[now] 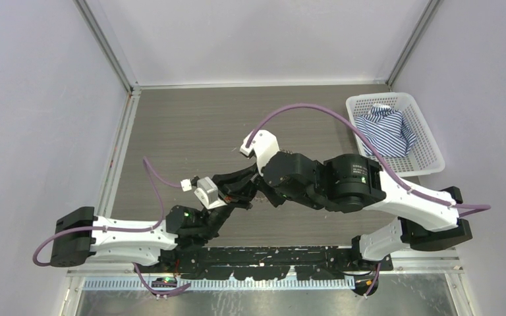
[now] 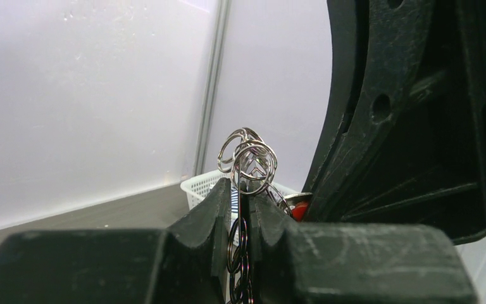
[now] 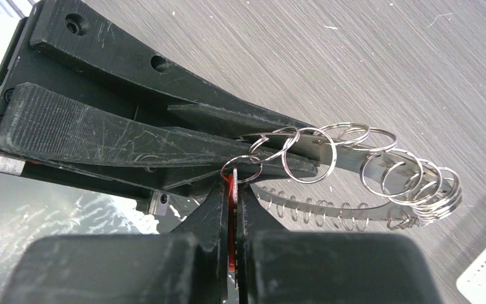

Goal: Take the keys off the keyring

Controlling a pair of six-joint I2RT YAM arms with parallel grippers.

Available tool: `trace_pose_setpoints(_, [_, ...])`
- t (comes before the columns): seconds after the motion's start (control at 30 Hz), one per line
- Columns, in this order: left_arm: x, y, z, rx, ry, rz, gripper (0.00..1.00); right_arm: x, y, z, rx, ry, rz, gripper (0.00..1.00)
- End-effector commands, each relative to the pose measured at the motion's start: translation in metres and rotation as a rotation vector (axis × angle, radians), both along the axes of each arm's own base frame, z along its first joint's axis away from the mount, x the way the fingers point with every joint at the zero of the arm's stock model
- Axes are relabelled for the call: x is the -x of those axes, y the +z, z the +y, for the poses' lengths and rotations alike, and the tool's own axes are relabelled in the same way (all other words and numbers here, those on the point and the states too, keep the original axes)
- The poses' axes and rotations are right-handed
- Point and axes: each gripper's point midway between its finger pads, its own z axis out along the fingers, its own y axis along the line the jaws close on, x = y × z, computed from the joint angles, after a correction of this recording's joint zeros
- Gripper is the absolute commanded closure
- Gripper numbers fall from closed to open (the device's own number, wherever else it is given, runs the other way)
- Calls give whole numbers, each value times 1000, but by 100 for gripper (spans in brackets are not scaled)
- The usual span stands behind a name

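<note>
Both grippers meet above the table (image 1: 171,125) — left gripper (image 2: 245,206) clamped on the keyring (image 3: 329,166), right gripper (image 3: 235,193) pinching its red key (image 3: 231,190).

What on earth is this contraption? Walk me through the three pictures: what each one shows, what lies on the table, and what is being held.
These are two robot arms bolted to the near edge of a table. The top view looks down on both: the left gripper and right gripper meet near the middle of the grey table. At the far right corner stands a white basket holding a striped cloth.

The other two pictures come from cameras on each wrist, looking along that arm's own fingers. The left wrist view shows the left fingers closed on a bunch of small silvery rings, the keyring. The right wrist view shows the right fingers closed on a red piece joined to that same bunch, which hangs above the table between both grippers.
</note>
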Motion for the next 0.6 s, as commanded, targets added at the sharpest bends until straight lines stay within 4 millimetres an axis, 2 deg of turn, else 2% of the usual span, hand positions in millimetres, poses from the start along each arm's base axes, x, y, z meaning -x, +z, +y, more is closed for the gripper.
trace_pose_setpoints(0.0, [-5,52,49,220,69,-41,99,35,-13,2,1,103,112,99])
trace_pose_setpoints(0.33, [1,56,47,218,41,-74,100,31,-13,-3,8,75,102,98])
trace_pose_setpoints(0.57, [-4,50,48,199,70,-61,99,22,-10,-16,50,34,66,99])
